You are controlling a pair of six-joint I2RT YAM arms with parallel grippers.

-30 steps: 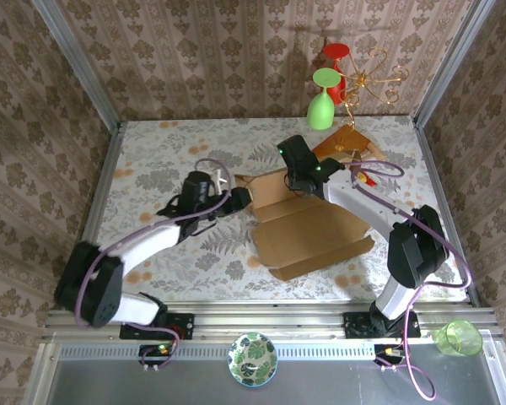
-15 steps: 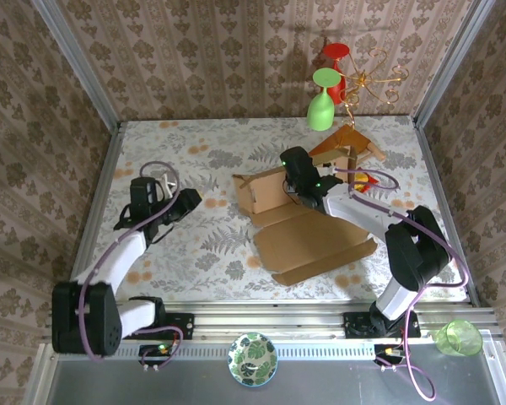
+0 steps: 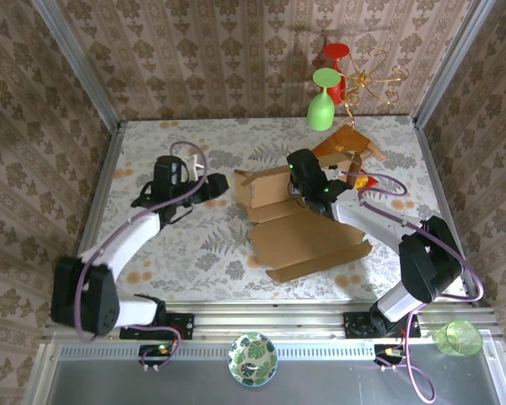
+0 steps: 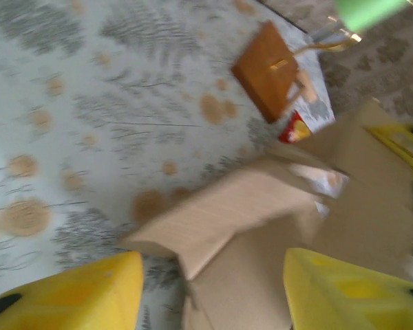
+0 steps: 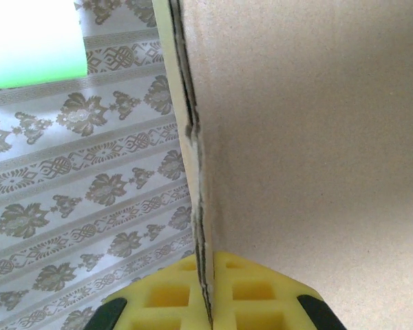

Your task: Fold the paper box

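On the table (image 3: 177, 253), centre-right | paper box (image 3: 312, 240): base flat; far wall raised upright; near flaps lying open | right gripper (image 5: 208, 275): clamped on an edge of the raised wall | left gripper (image 3: 218, 186): jaws apart, holding nothing; just left of the box, not touching | wooden board (image 3: 347, 142): beyond the box

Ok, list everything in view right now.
paper box: one, light brown, table centre
wooden board: one, reddish brown, behind box
small item: one, red-yellow, beside board
green glass: one, green, hung upside down, back
red glass: one, red, behind green glass
wire rack: one, gold, back right
cup: one, green, near right corner
plate: one, green-patterned, near edge, middle
left gripper: one, yellow, open, left of box
right gripper: one, yellow, shut on paper box wall
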